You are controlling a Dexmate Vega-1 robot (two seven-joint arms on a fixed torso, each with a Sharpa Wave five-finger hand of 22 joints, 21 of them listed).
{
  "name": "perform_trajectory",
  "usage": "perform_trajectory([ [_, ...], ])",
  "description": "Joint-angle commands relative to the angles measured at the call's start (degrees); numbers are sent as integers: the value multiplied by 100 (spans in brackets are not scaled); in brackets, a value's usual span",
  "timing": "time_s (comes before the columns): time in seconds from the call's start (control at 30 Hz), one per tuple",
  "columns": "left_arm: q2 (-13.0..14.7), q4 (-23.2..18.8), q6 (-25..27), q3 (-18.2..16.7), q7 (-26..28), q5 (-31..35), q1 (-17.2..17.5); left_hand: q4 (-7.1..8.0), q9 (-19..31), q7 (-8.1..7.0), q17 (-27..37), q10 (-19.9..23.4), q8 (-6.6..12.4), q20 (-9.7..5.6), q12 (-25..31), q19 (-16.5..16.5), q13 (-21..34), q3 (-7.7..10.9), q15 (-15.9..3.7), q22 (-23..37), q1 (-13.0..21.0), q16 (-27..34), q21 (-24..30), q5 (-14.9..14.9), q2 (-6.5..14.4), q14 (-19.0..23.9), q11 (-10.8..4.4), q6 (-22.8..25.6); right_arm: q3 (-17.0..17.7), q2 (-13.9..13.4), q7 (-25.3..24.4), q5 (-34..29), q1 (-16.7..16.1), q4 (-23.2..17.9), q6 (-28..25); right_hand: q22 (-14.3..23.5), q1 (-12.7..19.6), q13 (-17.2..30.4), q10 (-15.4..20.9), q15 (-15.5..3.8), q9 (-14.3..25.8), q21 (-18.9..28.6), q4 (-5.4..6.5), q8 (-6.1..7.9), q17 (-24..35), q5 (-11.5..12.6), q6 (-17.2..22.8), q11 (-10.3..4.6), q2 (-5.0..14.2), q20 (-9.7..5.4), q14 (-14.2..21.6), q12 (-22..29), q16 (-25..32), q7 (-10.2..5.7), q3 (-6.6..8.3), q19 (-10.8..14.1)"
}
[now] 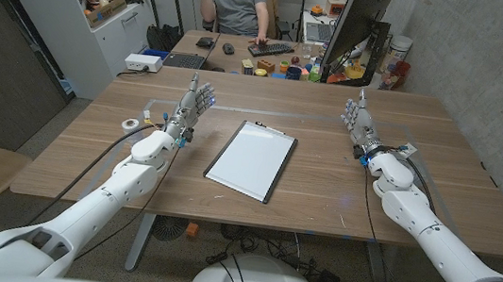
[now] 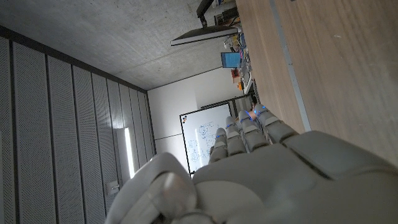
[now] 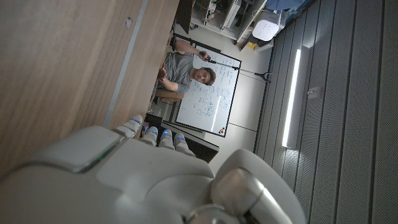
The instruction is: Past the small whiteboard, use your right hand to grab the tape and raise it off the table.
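Tape (image 1: 128, 123) far left, well apart from right hand (image 1: 360, 121) fingers (image 1: 354, 110)

The small whiteboard (image 1: 251, 160) lies flat on the desk (image 1: 330, 121) near its middle, white with a dark frame, turned a little askew. The tape (image 1: 128, 123), a small white ring, lies flat well off by the desk's left edge.

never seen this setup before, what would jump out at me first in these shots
Most striking is the flat white rectangular whiteboard at the middle of the wooden table, with the robot's white left hand and right hand held open on either side of it. A small white roll of tape sits near the table's left edge, and a person in a grey shirt sits behind at a cluttered desk.
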Motion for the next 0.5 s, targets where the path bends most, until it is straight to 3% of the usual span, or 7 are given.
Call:
perform_trajectory([
  [0.03, -67, 113, 129, -18, -125, -149, -103, 51, 18, 9, 24, 47, 37, 17, 37, 40, 9, 2, 9, 16, 42, 38, 35, 36, 103, 58, -2, 46, -44, -40, 101, -40, 102, 52, -50, 21, 60, 10, -41, -14, 23, 35, 10, 26, 24, 31, -50, 9, -12, 4, -617, 45, 34, 5, -40, -40],
  [0.23, -66, 122, 121, -17, -133, -146, -106, 52, 18, 12, 24, 46, 39, 19, 38, 39, 9, 5, 11, 16, 39, 36, 35, 35, 102, 58, -1, 48, -46, -77, 65, -67, 71, -19, -75, 21, 59, 9, -42, -15, 23, 36, 10, 29, 24, 31, -46, 2, -13, 2, -619, 46, 35, 3, -40, -41],
  [0.33, -64, 125, 115, -16, -142, -143, -107, 53, 18, 14, 24, 46, 40, 24, 39, 41, 9, 7, 12, 16, 38, 35, 35, 34, 102, 56, 12, 48, -52, -238, -67, -196, -10, -277, -190, 21, 59, 9, -48, -7, 23, 36, 10, 29, 23, 31, -48, 21, -13, -1, -618, 45, 36, 6, -40, -45],
  [0.4, -64, 140, 95, -10, -140, -121, -114, 53, 18, 6, 24, 49, 38, 22, 40, 41, 9, 8, 10, 16, 37, 35, 35, 34, 102, 58, 10, 44, -97, -694, -366, -573, -151, -883, -633, 21, 62, 8, 33, 2, 22, 74, 8, 34, 23, 29, -39, 55, -17, -69, -453, 79, 97, 8, -39, 52],
  [0.5, -55, 157, 121, 8, -186, -124, -127, 54, 18, 5, 24, 52, 39, 22, 42, 40, 8, 11, 2, 16, 36, 32, 35, 33, 101, 53, 18, 44, -91, -1100, -516, -812, -296, -1413, -1006, 19, 73, 6, 108, -17, 21, 117, -1, 31, 21, 28, -49, 44, -28, -99, -299, 104, 144, 11, -40, 182],
])
